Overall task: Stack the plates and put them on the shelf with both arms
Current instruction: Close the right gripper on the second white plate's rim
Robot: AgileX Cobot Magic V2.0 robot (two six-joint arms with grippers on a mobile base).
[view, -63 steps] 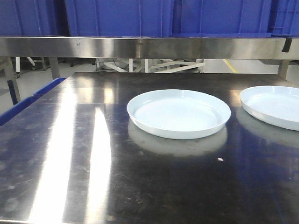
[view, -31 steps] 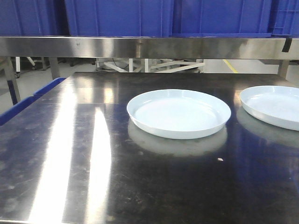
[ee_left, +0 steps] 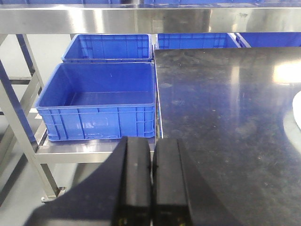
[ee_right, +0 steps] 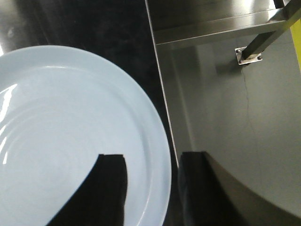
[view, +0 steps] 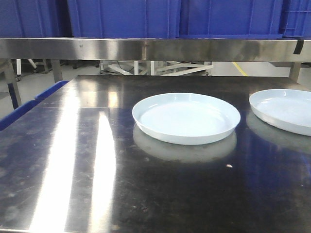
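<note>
The middle plate (view: pixel 186 118) and the right plate (view: pixel 282 110) lay apart on the worktop (view: pixel 73 145). The left tool (ee_left: pixel 151 183) was pressed together; the right tool (ee_right: pixel 151 160) stood spread over the right plate's rim.

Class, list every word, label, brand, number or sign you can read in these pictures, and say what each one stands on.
No text can be read in any view.
The centre plate and the right plate are plain.
The blue crate shows only moulded ribs.
The steel shelf rail carries no print.
The black strip on that rail is too small to show any writing.
</note>
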